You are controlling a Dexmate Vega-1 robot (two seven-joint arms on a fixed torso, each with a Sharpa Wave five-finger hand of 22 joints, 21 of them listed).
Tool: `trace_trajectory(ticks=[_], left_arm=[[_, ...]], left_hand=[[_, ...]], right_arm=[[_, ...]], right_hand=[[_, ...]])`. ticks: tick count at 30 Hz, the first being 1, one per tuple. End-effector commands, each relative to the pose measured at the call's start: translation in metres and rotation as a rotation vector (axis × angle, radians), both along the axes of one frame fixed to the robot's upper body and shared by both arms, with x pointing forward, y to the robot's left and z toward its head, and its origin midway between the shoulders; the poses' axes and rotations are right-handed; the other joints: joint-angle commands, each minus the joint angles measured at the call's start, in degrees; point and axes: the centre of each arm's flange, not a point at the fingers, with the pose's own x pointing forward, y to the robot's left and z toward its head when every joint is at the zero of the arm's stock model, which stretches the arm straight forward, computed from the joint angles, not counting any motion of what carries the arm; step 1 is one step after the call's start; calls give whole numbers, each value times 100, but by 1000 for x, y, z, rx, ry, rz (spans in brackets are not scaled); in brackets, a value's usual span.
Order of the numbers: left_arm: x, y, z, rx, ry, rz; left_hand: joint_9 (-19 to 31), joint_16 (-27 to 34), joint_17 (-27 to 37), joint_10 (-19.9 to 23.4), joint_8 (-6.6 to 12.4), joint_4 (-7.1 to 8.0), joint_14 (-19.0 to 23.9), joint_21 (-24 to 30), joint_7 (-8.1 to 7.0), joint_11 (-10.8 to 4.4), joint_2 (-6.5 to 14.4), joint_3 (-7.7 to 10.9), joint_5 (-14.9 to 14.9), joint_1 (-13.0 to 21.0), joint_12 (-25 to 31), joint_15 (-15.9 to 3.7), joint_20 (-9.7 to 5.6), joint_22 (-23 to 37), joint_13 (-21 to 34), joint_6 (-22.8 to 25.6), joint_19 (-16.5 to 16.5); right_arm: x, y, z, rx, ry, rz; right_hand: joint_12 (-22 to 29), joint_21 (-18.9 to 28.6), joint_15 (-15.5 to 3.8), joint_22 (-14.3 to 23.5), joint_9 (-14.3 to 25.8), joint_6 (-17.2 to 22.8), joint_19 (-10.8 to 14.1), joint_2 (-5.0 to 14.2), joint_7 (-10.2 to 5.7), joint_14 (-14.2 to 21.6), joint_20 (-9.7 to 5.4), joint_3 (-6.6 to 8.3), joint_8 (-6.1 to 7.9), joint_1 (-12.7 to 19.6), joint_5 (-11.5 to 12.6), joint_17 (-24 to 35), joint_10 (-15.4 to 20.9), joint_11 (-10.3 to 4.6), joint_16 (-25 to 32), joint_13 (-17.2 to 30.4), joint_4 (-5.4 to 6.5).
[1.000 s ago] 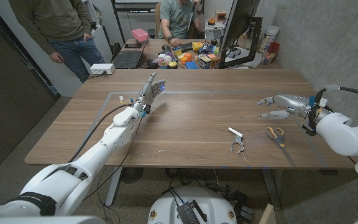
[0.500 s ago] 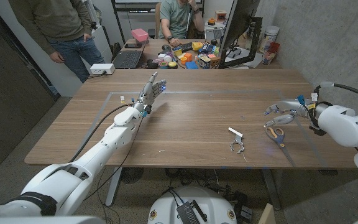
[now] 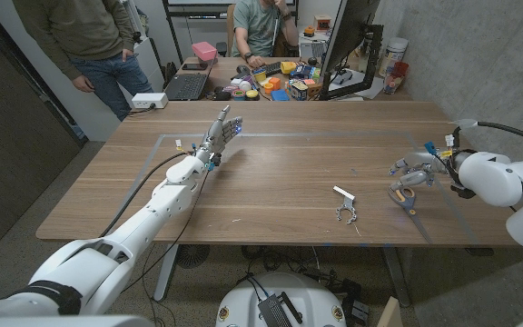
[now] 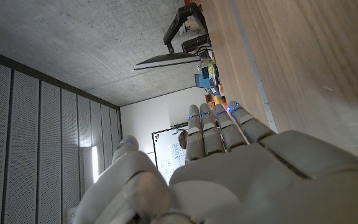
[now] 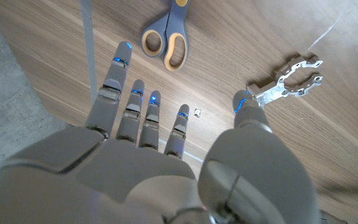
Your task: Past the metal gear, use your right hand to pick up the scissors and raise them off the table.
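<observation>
The scissors (image 3: 406, 197) lie on the wooden tabletop (image 3: 289, 163) at the right of the head view, grey-handled with orange inside the loops, blades pointing toward the near edge. The right hand (image 3: 409, 175) hangs just above their handles, fingers spread apart and holding nothing; the wrist view shows the fingertips (image 5: 123, 53) close to the handle loops of the scissors (image 5: 165, 42) without gripping them. The metal gear (image 3: 347, 213) sits toward the middle of the head frame, left of the scissors and apart from them, with a small white block (image 3: 343, 193) just above it. The left hand (image 3: 222, 129) is in the upper middle-left, fingers straight and together, empty.
</observation>
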Motion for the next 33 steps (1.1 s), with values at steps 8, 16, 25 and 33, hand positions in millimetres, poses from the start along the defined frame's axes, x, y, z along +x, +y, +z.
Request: trace_trajectory(ticks=[8, 16, 25, 33], left_arm=[[-2, -6, 1, 15, 5, 6], [-4, -6, -4, 14, 16, 15], [-3, -6, -2, 20, 17, 15], [0, -12, 1, 37, 22, 2]], left_hand=[[24, 27, 19, -3, 21, -13, -2, 17, 12, 35, 35, -59, 19, 22, 33, 26, -78, 20, 23, 44, -18], [24, 27, 19, 2, 19, -14, -5, 18, 17, 21, 40, -64, 19, 23, 36, 30, -75, 20, 23, 46, -20], [24, 29, 19, 3, 18, -14, 0, 19, 18, 10, 43, -68, 19, 23, 37, 27, -72, 20, 23, 50, -22], [24, 28, 20, -1, 17, -15, -5, 21, 11, 13, 47, -73, 19, 24, 37, 24, -71, 21, 23, 55, -24]], right_arm=[[23, -19, -12, 6, 53, -40], [24, -19, -20, 36, 74, -54], [21, -20, -32, 82, 50, -65], [21, -12, -40, 30, -20, -74]], right_hand=[[-86, -120, -60, 0, 35, 282, -31, -15, 121, -36, -22, -91, 114, 60, 175, 15, -214, -393, -35, 50, -8], [-118, -196, 30, 4, 36, 145, -41, 33, 111, -246, -16, -90, 46, 157, 237, 20, -414, -380, -84, 106, -24], [-19, -243, 55, 6, 34, 58, -63, 24, 59, -236, -13, -122, 14, 165, 264, 21, -190, -305, -55, 110, -16], [-118, -294, -11, 10, 28, -172, -101, 55, 25, -263, -13, -144, -35, 188, 298, 23, -459, -307, -54, 106, 0]])
